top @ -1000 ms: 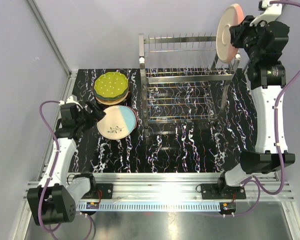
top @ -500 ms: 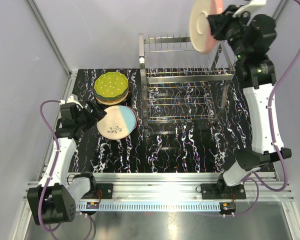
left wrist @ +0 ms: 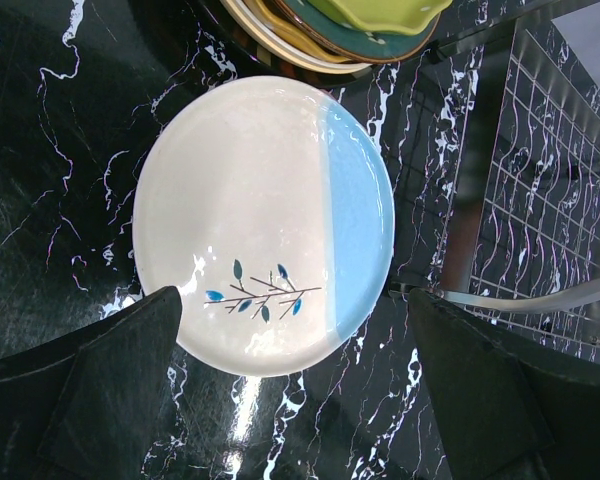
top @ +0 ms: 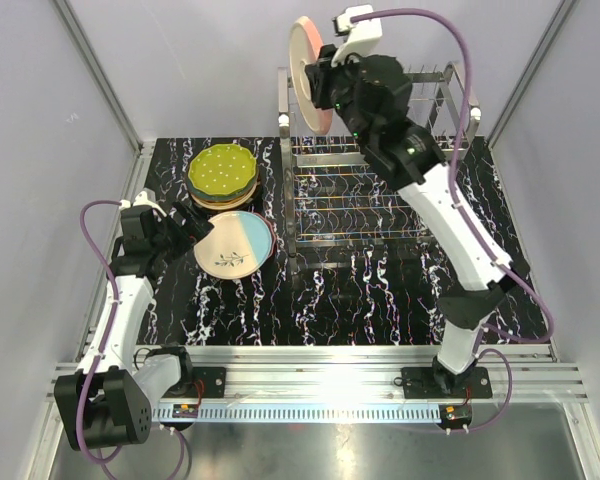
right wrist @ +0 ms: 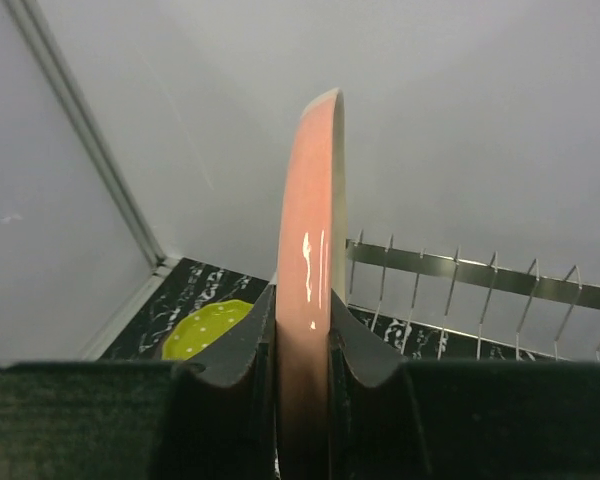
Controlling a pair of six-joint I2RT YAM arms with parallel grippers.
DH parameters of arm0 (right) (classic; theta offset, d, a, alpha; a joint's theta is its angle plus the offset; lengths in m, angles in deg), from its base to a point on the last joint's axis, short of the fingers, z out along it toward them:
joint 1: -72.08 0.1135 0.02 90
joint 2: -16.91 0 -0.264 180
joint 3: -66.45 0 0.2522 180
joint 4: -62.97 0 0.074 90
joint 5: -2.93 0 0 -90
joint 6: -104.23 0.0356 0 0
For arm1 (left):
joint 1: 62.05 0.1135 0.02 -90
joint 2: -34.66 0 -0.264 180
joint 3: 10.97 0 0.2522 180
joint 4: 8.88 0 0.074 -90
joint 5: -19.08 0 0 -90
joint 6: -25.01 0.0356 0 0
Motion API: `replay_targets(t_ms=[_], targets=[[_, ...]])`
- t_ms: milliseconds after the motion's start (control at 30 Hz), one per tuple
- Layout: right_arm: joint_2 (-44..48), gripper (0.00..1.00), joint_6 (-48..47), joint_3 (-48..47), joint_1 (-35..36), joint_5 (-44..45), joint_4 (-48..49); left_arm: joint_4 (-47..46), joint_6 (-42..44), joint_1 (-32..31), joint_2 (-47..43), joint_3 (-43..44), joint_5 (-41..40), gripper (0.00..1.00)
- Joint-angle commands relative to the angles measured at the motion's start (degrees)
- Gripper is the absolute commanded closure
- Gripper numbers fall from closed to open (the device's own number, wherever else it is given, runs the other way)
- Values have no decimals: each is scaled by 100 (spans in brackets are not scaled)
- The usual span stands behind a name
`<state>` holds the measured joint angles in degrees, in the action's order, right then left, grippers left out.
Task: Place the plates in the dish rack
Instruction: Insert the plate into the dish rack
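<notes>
My right tool point(right wrist: 302, 345) pinches the pink plate point(top: 306, 72) upright, edge-on, above the left end of the dish rack point(top: 365, 157). On the surface point(top: 360, 290) — a cream-and-blue plate point(top: 234, 243) lies flat on another plate, just beside the green-topped stack point(top: 223, 172).

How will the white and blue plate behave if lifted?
The white and blue plate looks glazed and glossy, so probably stiff but slippery. It lies flat on another plate, so its rim may be hard to catch. Likely fragile if dropped.
</notes>
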<state>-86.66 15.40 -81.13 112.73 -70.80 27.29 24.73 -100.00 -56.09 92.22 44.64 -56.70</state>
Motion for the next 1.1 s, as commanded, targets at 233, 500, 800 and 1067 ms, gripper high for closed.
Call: replay_targets(t_ms=[233, 500, 800, 1067], targets=[[-514, 100, -504, -935, 242, 1739, 1356, -254, -68, 20, -52, -18, 222, 1], [-884, 100, -609, -1401, 277, 1888, 1505, -263, -86, 20, -34, -27, 266, 1], [-840, 100, -469, -1393, 339, 1783, 1611, -307, -121, 28, -34, -45, 327, 1], [-831, 100, -266, -1252, 462, 1827, 1602, -307, -121, 20, -52, -54, 327, 1]])
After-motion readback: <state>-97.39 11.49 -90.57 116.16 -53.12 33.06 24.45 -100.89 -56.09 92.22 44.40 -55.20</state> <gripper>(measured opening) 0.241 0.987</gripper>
